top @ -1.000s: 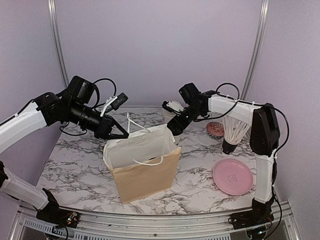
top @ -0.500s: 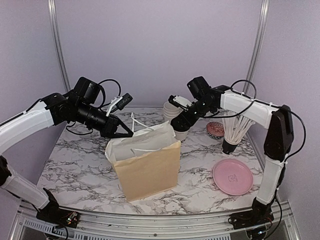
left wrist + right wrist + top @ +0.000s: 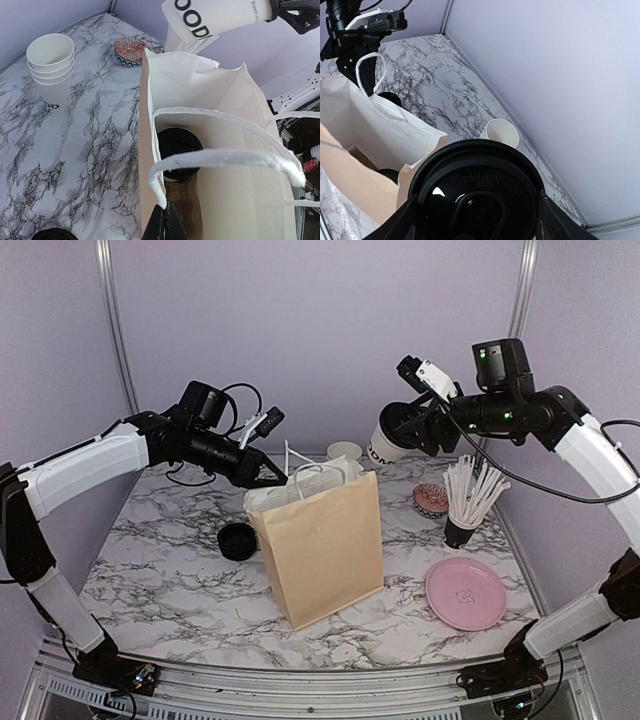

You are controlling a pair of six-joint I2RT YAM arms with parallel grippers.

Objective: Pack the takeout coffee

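Takeout coffee point(image 3: 384, 446) is held in the right gripper point(image 3: 410, 430), whose jaws are spread wide around the cup's black lid point(image 3: 477, 192). One dark finger point(image 3: 402, 222) is seen on either side of that lid in the wrist view. The cup is carried in the air, tipped onto its side, with its base pointed away from the gripper and its dark lettering turned outward. Below and ahead of the gripper stands the paper bag point(image 3: 325, 540), and the cup's base is seen above the bag's far rim, apart from the paper. The right arm is raised high over the table, with its elbow pushed out to the right and its forearm reaching roughly level towards the left.

The left gripper point(image 3: 164, 226) is pinched fully shut on the bag's near rim, beside the foot of a white handle loop point(image 3: 225, 159). By this grip the bag's mouth is held open and upright. Directly beyond the fingertips, down inside the bag, a second black-lidded cup point(image 3: 177, 152) can be made out. A stack of lidless cups point(image 3: 50, 62) stands to the right of the gripper, well apart, on the marble table point(image 3: 100, 145). The left arm is stretched in from the left, with its forearm sloped slightly down towards the bag.
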